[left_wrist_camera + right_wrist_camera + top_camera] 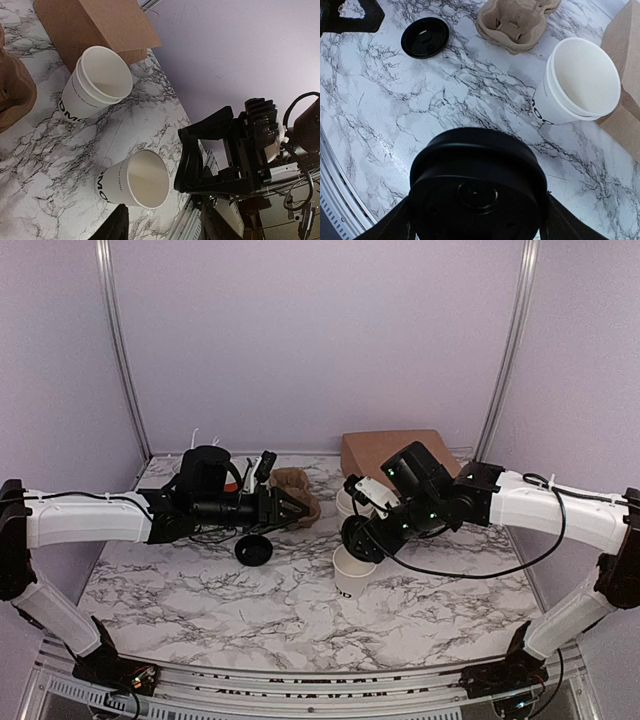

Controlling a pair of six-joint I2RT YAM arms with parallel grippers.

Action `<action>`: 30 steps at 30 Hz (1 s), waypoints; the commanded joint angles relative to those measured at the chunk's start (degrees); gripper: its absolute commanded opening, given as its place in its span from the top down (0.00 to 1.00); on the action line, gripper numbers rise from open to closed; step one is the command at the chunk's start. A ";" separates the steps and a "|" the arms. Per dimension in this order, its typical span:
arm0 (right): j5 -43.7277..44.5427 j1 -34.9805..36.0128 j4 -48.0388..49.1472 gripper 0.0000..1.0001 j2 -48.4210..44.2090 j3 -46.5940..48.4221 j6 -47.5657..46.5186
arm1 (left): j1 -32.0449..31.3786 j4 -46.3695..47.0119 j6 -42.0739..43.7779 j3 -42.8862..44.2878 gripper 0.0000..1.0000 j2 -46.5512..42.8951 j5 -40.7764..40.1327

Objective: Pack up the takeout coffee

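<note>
The takeout coffee is in two parts. Its white paper cup (348,578) stands upright and open near the middle of the bench (200,610). The black dome lid (477,185) is clamped in the right claw (362,532), tilted and just above the cup's far rim, not seated on it.

The left claw (288,506) hovers with its jaws apart and nothing between them. It points across toward the right claw, with the pulp carrier (298,490) off to its side and well below.

A loose flat lid (253,550) lies on the marble below the left claw, to the left of the cup and apart from it. A stack of lidless cups (580,80) stands behind the open cup, close beside a brown paper bag (390,450) at the rear edge of the bench.

Bare marble runs from the cup forward to the near edge, and widely to the left and right front corners. The rear is tight, with the carrier, stack and bag in a row along the back, and the right arm's wrist above the stack.
</note>
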 commanded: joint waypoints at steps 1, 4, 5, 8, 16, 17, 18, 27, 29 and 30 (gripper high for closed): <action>-1.58 -0.34 -1.54 0.22 2.10 3.27 0.40 | -0.10 -1.11 1.08 -0.67 0.50 -1.84 -0.22; -1.85 -0.32 -1.87 0.21 3.04 3.67 0.43 | -0.10 -1.14 1.07 -0.93 0.50 -1.92 -0.29; -1.86 -0.31 -2.02 0.21 3.24 3.75 0.46 | -0.10 -1.17 1.00 -0.97 0.50 -1.93 -0.29; -2.01 -0.29 -2.31 0.20 3.86 3.95 0.63 | -0.10 -1.15 0.91 -1.30 0.50 -2.02 -0.35; -2.75 -0.29 -2.36 0.20 5.74 4.98 1.00 | -0.10 -1.18 0.63 -1.59 0.50 -2.27 -0.38; -2.84 -0.29 -2.36 0.20 5.90 5.16 1.02 | -0.10 -1.14 0.63 -1.59 0.50 -2.32 -0.38; -2.86 -0.25 -2.44 0.20 6.10 5.31 0.97 | -0.16 -1.16 0.63 -1.63 0.50 -2.43 -0.38; -2.93 -0.29 -3.30 0.19 7.56 6.32 1.04 | -0.14 -1.18 0.63 -2.11 0.50 -2.77 -0.56; -2.95 -0.31 -3.49 0.19 7.85 6.44 1.04 | -0.15 -1.17 0.72 -2.12 0.50 -2.73 -0.56; -2.93 -0.29 -3.65 0.19 7.92 6.47 1.01 | -0.10 -1.13 0.72 -2.12 0.50 -2.72 -0.56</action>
